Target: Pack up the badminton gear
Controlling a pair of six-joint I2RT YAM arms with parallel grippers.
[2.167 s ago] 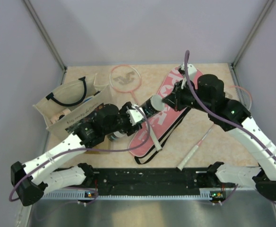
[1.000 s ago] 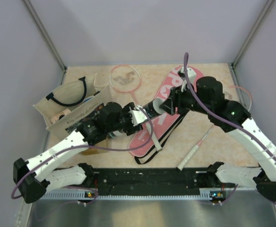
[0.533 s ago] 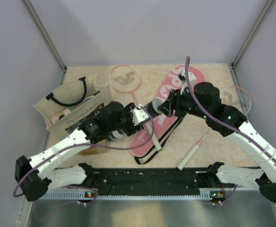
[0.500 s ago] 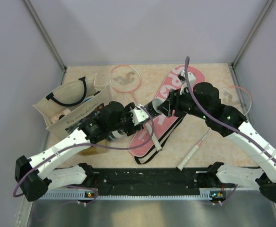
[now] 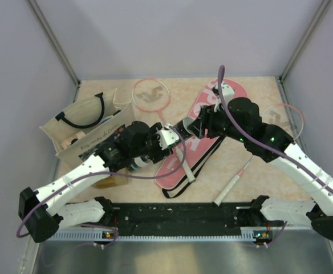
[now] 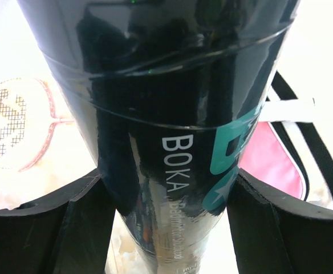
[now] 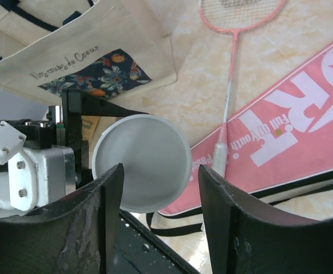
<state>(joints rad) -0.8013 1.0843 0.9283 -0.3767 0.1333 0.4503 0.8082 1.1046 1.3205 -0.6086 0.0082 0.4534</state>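
The left gripper (image 6: pixel 166 222) pinches the black tube (image 6: pixel 155 114) in the middle of the top view, over the pink cover (image 7: pixel 292 137). The right gripper (image 7: pixel 159 174) has its jaws spread, right by the tube's white lid (image 7: pixel 146 162).

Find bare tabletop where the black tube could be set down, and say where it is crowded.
Free tabletop: the back strip between the far racket's head and the pink cover; the near patch between the cover's strap and the other racket's handle. Crowded: the centre around the held tube, and beside the tote bag.
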